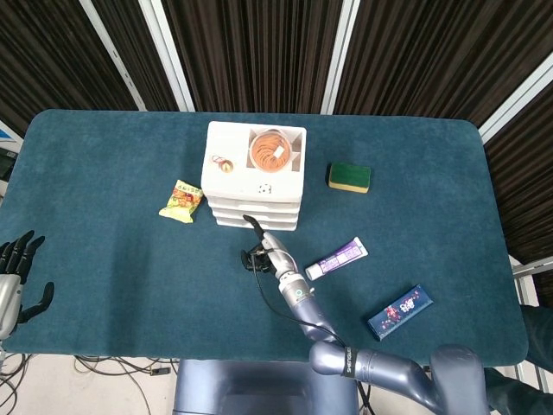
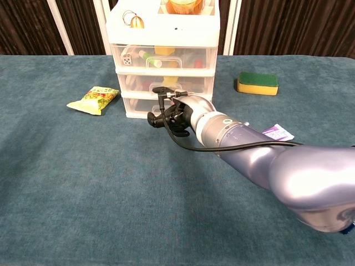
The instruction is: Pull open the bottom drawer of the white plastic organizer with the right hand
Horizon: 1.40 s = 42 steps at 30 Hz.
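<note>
white plastic three-drawer organizer (image 1: 254, 177): 1 | green-and-yellow sponge (image 1: 349, 177): 1 | yellow-green snack packet (image 1: 181, 201): 1 | purple-white tube (image 1: 338, 258): 1 | dark blue wrapped bar (image 1: 399, 311): 1 | black robot hands: 2 (right (image 2: 169, 111), left (image 1: 19, 272))
</note>
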Each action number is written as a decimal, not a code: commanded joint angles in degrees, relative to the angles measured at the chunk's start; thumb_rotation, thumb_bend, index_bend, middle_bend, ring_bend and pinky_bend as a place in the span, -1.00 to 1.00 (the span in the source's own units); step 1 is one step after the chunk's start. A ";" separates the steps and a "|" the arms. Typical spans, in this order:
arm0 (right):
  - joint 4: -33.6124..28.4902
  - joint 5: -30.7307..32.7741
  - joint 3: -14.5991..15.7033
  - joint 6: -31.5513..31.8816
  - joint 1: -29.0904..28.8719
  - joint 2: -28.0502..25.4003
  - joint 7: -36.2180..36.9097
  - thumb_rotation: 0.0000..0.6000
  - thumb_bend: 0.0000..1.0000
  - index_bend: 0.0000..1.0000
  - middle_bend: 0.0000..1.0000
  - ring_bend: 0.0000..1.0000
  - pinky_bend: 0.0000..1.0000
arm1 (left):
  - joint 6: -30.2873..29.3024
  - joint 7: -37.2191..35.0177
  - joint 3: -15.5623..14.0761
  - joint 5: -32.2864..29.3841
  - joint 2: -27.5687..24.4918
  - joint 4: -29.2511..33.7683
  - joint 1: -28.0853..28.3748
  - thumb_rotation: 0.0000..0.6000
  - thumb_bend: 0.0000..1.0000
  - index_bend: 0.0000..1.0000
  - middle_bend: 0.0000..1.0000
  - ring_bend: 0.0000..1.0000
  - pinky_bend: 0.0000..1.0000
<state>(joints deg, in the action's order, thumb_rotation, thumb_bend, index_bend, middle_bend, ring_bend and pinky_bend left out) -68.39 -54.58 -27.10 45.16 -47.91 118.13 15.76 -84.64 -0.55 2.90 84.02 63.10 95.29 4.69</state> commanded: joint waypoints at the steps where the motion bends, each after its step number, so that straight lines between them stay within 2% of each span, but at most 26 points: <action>1: 0.33 0.44 -0.22 -0.41 -0.36 0.03 -0.24 1.00 0.23 -1.00 0.97 1.00 1.00 | 0.05 -0.03 0.03 -0.07 0.00 -0.01 0.02 1.00 -0.12 -0.93 -0.99 -1.00 -1.00; 42: 2.07 1.83 -0.75 -3.45 -3.19 -0.31 -1.02 1.00 0.22 -1.00 0.97 1.00 1.00 | 0.47 -0.07 0.17 -0.83 -0.13 0.11 0.06 1.00 -0.12 -0.93 -0.99 -1.00 -1.00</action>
<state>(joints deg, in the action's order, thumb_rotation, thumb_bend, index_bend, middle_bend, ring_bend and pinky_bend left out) -66.29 -52.72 -27.88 41.74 -51.12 117.86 14.71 -84.16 -0.61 3.07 83.19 62.96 95.40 4.76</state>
